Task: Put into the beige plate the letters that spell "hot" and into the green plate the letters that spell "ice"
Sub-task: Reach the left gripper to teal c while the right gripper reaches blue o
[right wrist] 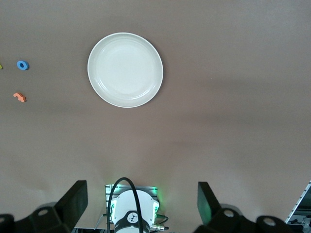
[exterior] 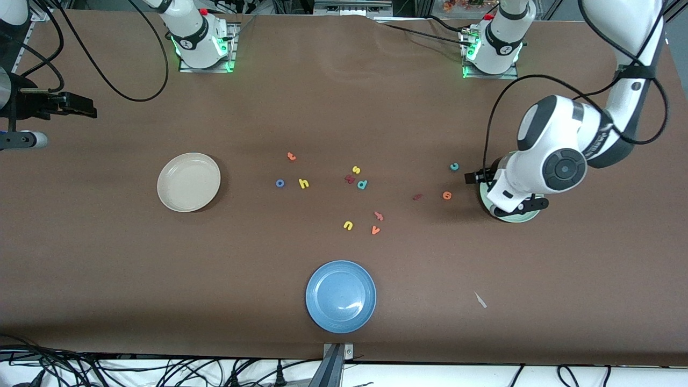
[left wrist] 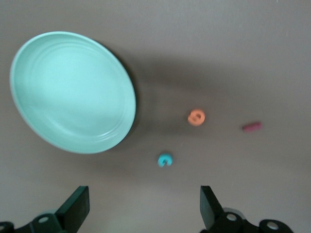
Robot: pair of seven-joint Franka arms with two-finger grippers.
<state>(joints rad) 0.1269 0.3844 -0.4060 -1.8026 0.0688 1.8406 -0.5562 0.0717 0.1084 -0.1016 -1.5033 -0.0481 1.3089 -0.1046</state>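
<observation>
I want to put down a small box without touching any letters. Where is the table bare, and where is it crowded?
Bare table lies between the beige plate and the blue plate, and between the beige plate and the blue "o". It is crowded from the yellow "h" to the orange "v". Both plates are empty.

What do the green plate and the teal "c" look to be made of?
Green plate: likely plastic or melamine with a smooth, slightly glossy finish; faint concentric rings and soft highlights show. Teal "c": probably foam, since its flat colour looks matte with no shine.
</observation>
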